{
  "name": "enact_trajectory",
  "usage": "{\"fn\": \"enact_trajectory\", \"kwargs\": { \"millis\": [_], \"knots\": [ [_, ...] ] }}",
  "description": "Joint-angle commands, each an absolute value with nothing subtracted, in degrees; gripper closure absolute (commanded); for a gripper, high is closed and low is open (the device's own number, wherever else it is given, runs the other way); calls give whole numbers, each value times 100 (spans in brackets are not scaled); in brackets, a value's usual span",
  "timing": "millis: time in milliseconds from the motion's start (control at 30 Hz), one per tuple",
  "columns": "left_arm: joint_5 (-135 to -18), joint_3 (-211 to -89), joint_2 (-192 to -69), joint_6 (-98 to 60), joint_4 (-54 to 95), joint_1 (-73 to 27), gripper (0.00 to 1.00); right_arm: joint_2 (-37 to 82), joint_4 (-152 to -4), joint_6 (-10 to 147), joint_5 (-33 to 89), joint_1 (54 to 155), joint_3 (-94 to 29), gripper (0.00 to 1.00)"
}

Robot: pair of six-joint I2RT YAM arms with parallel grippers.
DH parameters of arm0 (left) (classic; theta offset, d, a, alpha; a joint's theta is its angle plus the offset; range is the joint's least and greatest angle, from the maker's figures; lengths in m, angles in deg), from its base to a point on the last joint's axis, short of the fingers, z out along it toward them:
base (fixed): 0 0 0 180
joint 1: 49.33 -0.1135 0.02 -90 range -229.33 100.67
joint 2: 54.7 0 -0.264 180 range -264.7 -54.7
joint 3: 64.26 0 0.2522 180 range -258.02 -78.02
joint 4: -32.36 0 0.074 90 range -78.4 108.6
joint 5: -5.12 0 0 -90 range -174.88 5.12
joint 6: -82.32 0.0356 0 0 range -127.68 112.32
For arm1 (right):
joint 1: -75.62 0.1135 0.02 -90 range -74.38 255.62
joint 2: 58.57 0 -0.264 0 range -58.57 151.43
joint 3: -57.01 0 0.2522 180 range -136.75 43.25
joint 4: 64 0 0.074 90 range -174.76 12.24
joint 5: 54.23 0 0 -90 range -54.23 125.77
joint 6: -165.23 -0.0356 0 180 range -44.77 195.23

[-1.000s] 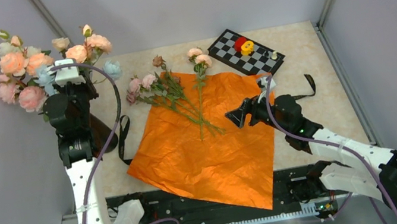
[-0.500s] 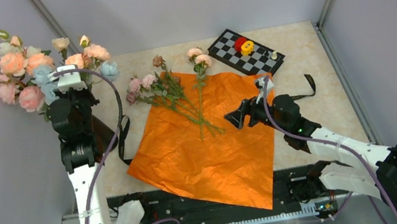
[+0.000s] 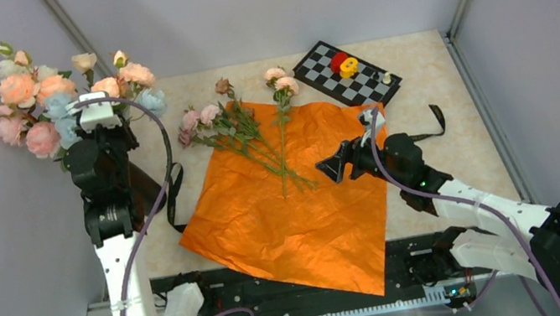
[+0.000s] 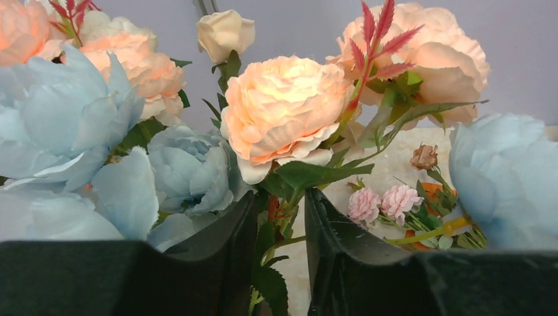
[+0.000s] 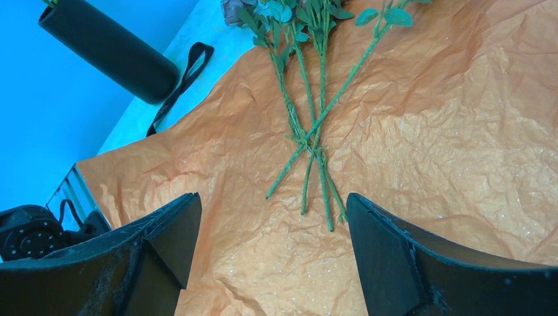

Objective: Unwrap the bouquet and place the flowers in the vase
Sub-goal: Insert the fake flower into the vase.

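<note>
- Up on the left, the left end effector (image 4: 281,197) sat right in among the peach, pink and pale-blue artificial blooms (image 3: 36,86).
- That bunch stood in the matte black cylindrical vase (image 5: 105,49), on the left side of the beige marbled worktop (image 3: 434,82).
- Its fingers (image 4: 230,263) stood a narrow gap apart. Green stems ran up through the gap, and neither finger visibly pressed on them.
- Over to the right, the right end effector (image 3: 331,168) hung above the crinkled orange paper sheet (image 3: 304,222), jaws spread wide with nothing between them.
- The thin-stemmed pink and peach artificial flowers (image 3: 242,130) lay loose on the far part of that sheet. Their heads pointed away from the arms and reached onto the bare worktop.
- Their cut stem ends crossed just ahead of the right end effector. From the wrist camera they lined up with the gap between the two fingers, close but not touched.
- The paper was spread flat, with its near corner hanging over the front edge of the worktop.
- A black ribbon strip (image 3: 172,196) lay on the worktop between the vase and the paper's left edge, loose and tied around nothing.
- At the back, a black-and-white chequered board (image 3: 370,80) carried small red and yellow pieces, well apart from both arms.
</note>
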State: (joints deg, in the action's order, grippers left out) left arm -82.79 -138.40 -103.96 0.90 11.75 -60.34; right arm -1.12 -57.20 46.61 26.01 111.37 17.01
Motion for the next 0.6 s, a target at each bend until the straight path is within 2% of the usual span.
{"fn": "enact_trajectory", "kwargs": {
  "millis": [0,100,467,567],
  "knots": [
    [-8192,-14227,-10382,110,1248,-6067,61,-109,-5460,4651,2531,11075,1576,17],
    [-8094,-14337,-10341,87,1188,-6067,48,-114,-5483,4658,2522,11078,1568,17],
    [-7550,-15016,-10155,-80,576,-6067,21,-113,-5541,4661,2529,11072,1492,18],
    [-7363,-15221,-10110,-96,412,-6067,7,-116,-5565,4662,2540,11082,1469,18]
  ]
}}
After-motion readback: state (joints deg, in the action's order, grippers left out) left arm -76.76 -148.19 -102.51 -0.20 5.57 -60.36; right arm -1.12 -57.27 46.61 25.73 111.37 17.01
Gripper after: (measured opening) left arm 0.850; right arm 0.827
